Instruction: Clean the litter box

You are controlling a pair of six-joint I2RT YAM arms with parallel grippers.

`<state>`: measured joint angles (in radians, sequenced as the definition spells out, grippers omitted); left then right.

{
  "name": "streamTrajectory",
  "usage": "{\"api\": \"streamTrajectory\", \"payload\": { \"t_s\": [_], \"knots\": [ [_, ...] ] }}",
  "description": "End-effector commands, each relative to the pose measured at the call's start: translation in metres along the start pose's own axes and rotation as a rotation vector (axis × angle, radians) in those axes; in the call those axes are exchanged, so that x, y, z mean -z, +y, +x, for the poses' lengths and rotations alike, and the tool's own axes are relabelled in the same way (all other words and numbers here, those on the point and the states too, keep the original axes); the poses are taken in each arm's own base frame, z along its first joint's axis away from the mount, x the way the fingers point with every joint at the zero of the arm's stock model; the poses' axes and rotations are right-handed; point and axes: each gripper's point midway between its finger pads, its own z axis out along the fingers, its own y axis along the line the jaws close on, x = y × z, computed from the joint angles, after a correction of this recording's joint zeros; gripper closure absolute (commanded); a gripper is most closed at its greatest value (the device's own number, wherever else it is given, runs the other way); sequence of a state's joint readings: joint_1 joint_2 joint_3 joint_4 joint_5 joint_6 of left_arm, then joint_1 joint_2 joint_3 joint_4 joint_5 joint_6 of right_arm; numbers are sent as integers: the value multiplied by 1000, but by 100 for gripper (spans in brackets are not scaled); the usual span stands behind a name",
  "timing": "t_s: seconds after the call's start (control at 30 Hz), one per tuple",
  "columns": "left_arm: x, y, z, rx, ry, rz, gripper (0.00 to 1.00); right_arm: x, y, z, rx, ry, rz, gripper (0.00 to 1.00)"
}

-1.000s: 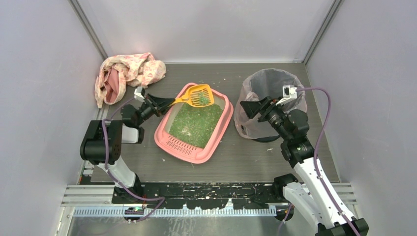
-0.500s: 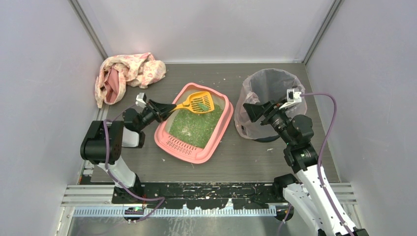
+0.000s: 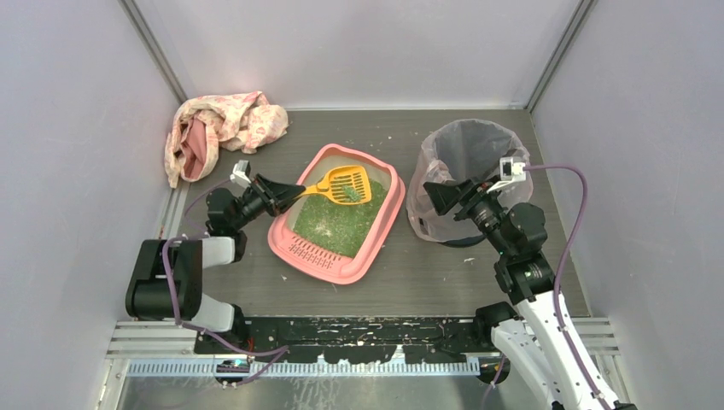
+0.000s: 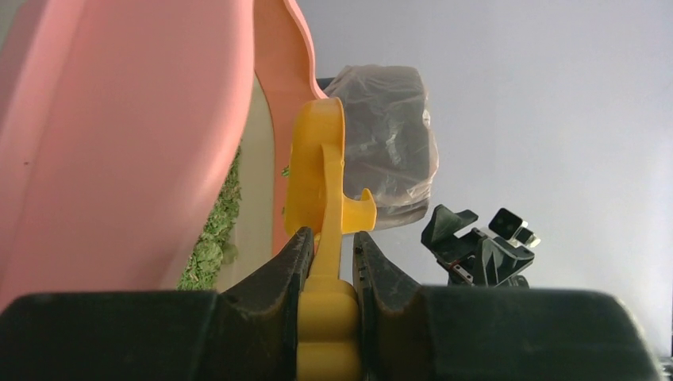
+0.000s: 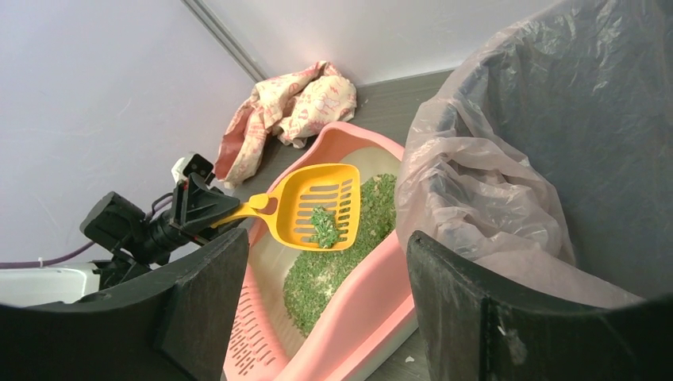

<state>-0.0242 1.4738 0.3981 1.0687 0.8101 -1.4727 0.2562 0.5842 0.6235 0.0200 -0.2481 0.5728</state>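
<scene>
The litter box point(image 3: 329, 266) is parked mid-table, just left of the bagged bin point(image 3: 444, 137). Its near end is cut off in the right wrist view. The yellow scoop point(image 3: 344, 181) is pinched by its handle in the left gripper point(image 4: 327, 242), and a green clump point(image 5: 324, 226) is carried in it above the granules point(image 3: 337, 224). From the left wrist the scoop is seen edge-on, so that load is hidden. The right gripper point(image 3: 431, 196) is spread wide beside the bin, nothing held. The bin's bottom can't be made out.

Pink litter box point(image 3: 329, 266) w/ green granules point(image 3: 337, 220)
</scene>
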Motion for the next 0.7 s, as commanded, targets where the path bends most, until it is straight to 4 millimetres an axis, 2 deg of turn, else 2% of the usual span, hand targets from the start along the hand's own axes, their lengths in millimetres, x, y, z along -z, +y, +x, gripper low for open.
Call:
{"api": "streamTrajectory", "payload": {
  "t_s": [0.0, 0.07, 0.17, 0.23, 0.3, 0.33, 0.4, 0.47, 0.53, 0.57, 0.63, 0.67],
  "knots": [
    [5, -18, -8, -70, -1, 27, 100, 9, 23, -30, 45, -84, -56, 22],
    [13, -14, -21, -68, -29, 7, 100, 12, 24, -31, 47, -87, -59, 22],
    [6, -30, -6, -70, 26, 70, 100, 14, 25, -32, 52, -90, -57, 22],
    [6, -22, -10, -68, -13, 55, 100, 16, 23, -31, 50, -92, -48, 22],
    [-12, -22, 21, -79, 93, 46, 100, 15, 23, -30, 42, -100, -60, 22],
    [-12, -20, 23, -74, 82, 44, 100, 14, 23, -29, 39, -98, -59, 22],
    [0, -11, 1, -58, 8, 27, 100, 13, 21, -26, 41, -74, -49, 22],
    [3, -12, -1, -58, 25, 31, 100, 15, 21, -25, 42, -80, -55, 22],
    [-2, -21, 11, -59, 62, 60, 100, 15, 15, -24, 48, -84, -31, 22],
    [2, -18, 7, -54, 27, 55, 100, 14, 13, -24, 50, -84, -20, 22],
    [20, -4, -18, -55, -67, 3, 100, 14, 16, -23, 42, -80, -34, 22],
    [21, -2, -17, -62, -48, -12, 100, 15, 18, -23, 41, -79, -47, 22]
  ]
}}
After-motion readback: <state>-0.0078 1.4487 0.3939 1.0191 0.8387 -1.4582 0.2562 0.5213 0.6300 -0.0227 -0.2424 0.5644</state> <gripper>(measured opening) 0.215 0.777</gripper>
